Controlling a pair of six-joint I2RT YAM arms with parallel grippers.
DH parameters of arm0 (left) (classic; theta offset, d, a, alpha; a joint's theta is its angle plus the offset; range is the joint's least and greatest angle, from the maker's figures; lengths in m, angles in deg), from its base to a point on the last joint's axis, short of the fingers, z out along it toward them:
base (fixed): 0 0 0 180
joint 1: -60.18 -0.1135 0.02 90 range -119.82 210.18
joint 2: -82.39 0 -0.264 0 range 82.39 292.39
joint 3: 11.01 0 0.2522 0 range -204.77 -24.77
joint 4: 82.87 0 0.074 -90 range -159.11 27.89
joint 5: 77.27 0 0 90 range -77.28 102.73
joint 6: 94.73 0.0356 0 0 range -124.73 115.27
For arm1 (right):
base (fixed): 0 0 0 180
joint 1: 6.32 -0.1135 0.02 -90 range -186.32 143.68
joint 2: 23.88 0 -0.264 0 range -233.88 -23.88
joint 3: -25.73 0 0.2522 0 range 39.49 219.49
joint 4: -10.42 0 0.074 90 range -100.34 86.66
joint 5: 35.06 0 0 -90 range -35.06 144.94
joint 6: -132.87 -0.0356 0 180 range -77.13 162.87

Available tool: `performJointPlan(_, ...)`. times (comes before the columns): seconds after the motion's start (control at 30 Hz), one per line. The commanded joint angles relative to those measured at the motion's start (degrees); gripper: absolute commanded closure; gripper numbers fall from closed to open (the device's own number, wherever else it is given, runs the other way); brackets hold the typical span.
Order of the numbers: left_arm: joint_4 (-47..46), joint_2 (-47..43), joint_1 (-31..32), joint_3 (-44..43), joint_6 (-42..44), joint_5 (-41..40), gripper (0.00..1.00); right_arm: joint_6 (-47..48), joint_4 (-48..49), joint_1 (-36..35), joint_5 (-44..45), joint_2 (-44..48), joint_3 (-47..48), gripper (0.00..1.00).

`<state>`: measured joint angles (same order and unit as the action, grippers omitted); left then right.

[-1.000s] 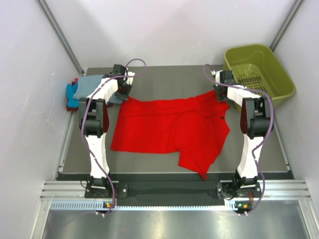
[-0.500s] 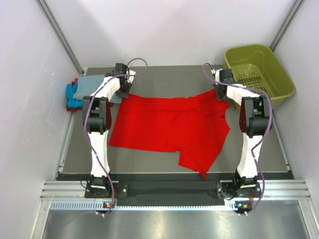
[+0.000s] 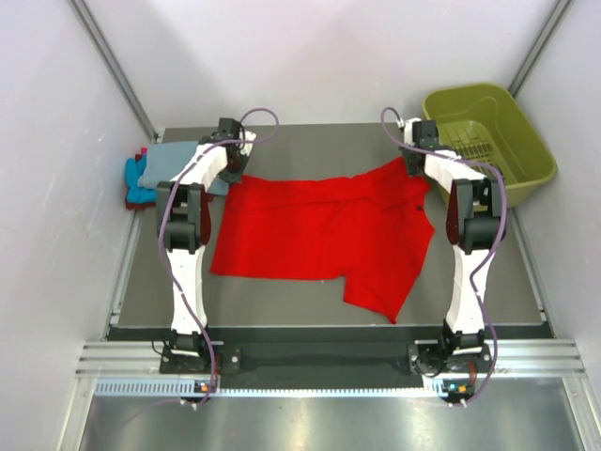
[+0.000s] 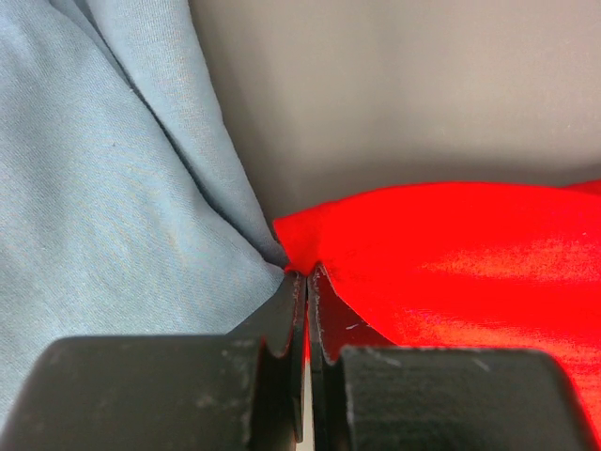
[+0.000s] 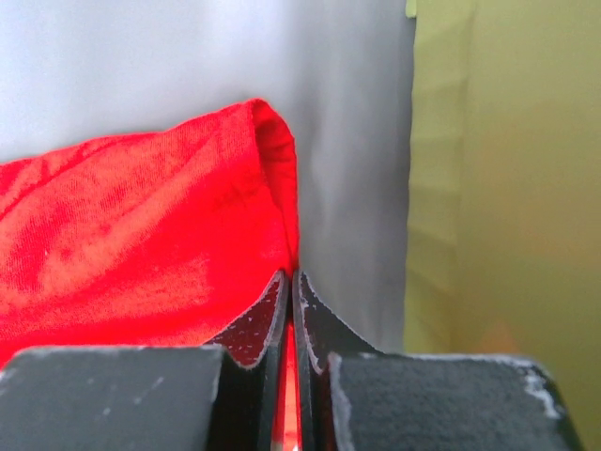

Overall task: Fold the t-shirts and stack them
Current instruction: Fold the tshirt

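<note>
A large red t-shirt lies spread across the dark table, one flap reaching toward the near edge. My left gripper is shut on its far left corner, and my right gripper is shut on its far right corner. Red cloth shows pinched between both pairs of jaws. Beside the left gripper rests a grey-blue t-shirt, lying over a turquoise one at the table's far left.
An olive-green plastic basket stands at the far right corner, close to my right gripper. White walls close in on the left, right and far sides. A metal rail runs along the near edge.
Both grippers have drawn the red t-shirt's far edge a little farther back; the right one moved more. The near flap slid back from the front edge.
</note>
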<state>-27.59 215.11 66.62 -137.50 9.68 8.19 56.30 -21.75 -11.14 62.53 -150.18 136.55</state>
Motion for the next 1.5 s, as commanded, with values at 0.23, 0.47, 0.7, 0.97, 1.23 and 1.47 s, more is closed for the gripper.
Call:
performJointPlan(0.23, -3.90, 1.83, 0.95, -5.22, -1.06, -4.43, 1.00, 0.28, 2.42, 0.07, 0.40, -1.32, 5.25, 1.00)
performJointPlan(0.47, -5.13, -0.97, 0.95, -4.80, -0.44, -7.41, 0.41, 1.51, 0.31, 0.07, 1.10, 5.87, 0.07, 0.65)
performJointPlan(0.7, -6.54, -9.31, 0.77, 1.28, -2.71, -6.99, 0.01, 1.25, -1.53, -0.19, 0.94, 18.18, -9.59, 0.36)
performJointPlan(0.97, -3.65, -20.82, 1.21, 9.87, -7.91, 8.65, 0.01, 7.64, -9.60, -2.20, -14.15, 33.99, -22.32, 0.35)
performJointPlan(1.23, -1.44, -35.77, 1.21, 33.60, -3.52, 16.84, 0.47, 13.37, -16.56, -8.62, -21.75, 47.97, -40.17, 0.43)
performJointPlan(1.47, 0.31, -47.11, 1.12, 48.65, 1.49, 14.56, 0.42, 16.79, -23.58, -13.02, -27.02, 62.05, -49.24, 0.52)
